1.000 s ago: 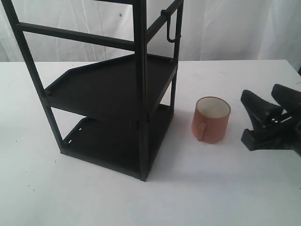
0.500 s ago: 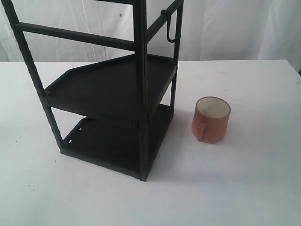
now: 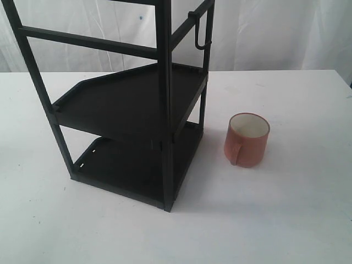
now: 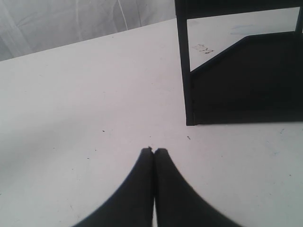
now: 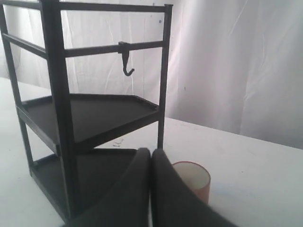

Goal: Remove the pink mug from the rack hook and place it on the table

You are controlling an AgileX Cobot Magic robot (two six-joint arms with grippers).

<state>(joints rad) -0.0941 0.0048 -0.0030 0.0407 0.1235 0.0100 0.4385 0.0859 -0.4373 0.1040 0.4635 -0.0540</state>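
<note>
The pink mug [image 3: 247, 139] stands upright on the white table [image 3: 286, 209], to the right of the black rack [image 3: 132, 104], with its handle toward the camera. In the right wrist view the pink mug [image 5: 194, 180] shows partly behind my right gripper [image 5: 151, 150], which is shut and empty, well back from it. The rack hook [image 3: 202, 33] hangs bare from the bar below the top one; in the right wrist view the rack hook [image 5: 126, 60] is also bare. My left gripper [image 4: 154, 150] is shut with nothing in it, over bare table near a rack leg [image 4: 184, 71]. Neither gripper shows in the exterior view.
The rack's two tray shelves [image 3: 129, 99] stand at the left centre of the table. A white curtain [image 3: 275, 33] hangs behind the table.
The right gripper, seen open at the right edge of the exterior view earlier, has withdrawn out of that view. The mug and rack have not moved.
</note>
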